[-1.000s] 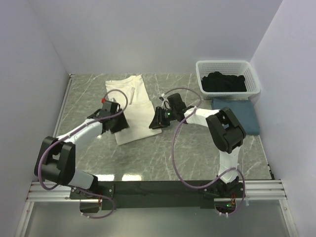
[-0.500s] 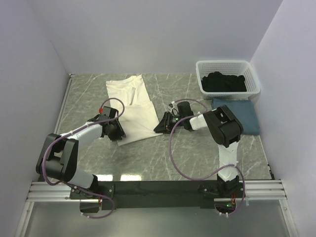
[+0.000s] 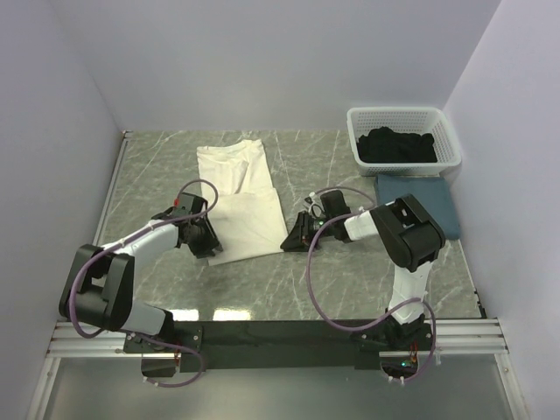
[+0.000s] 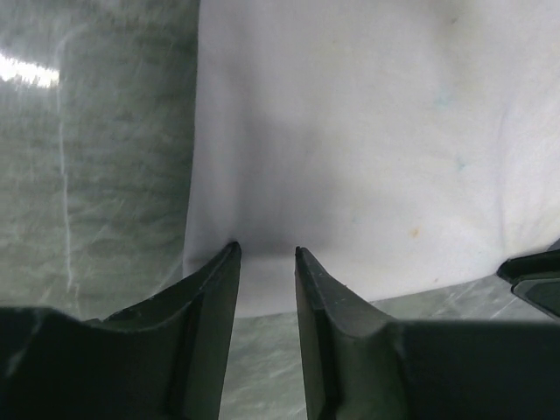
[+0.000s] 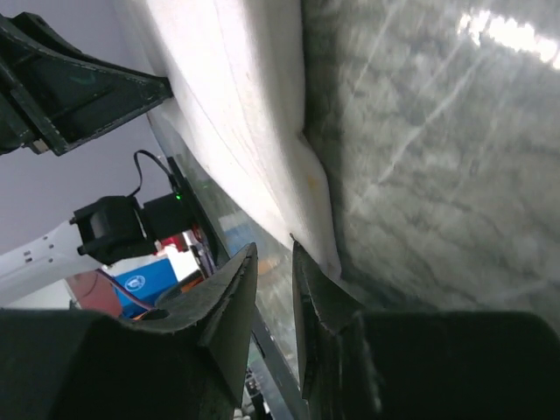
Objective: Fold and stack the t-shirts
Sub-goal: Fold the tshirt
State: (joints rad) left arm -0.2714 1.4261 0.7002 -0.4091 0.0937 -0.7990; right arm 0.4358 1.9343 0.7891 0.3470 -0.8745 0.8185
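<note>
**A:** Both arms have dropped lower in the frame since a second ago, and the cream-white t-shirt [image 3: 238, 197] has slid down and to the right with them!

**B:** Where's it lying now?

**A:** Left of centre on the green marbled surface [image 3: 350, 280]. It's spread as a long, partly folded panel from the upper middle down toward the arms. The left fingers [image 3: 208, 249] are at its lower left corner and the right fingers [image 3: 289, 243] at its lower right corner.

**B:** Have they got hold of it?

**A:** On the left, no. The wrist view shows those fingers drawn in close, with the white hem lying loose beneath the open gap between them, right by the corner. The right is harder. Those fingers are nearly together too, low against the surface, and the shirt's edge runs right up to one tip. I can't tell whether any cloth is actually between them.

**B:** And the other shirts?

**A:** The slate-blue t-shirt [image 3: 433, 197] lies folded flat at the right side, just below the white lattice basket [image 3: 451, 144]. The black t-shirt [image 3: 398, 144] is bunched up inside that basket, in the upper right corner. Both are well apart from the fingers.
</note>
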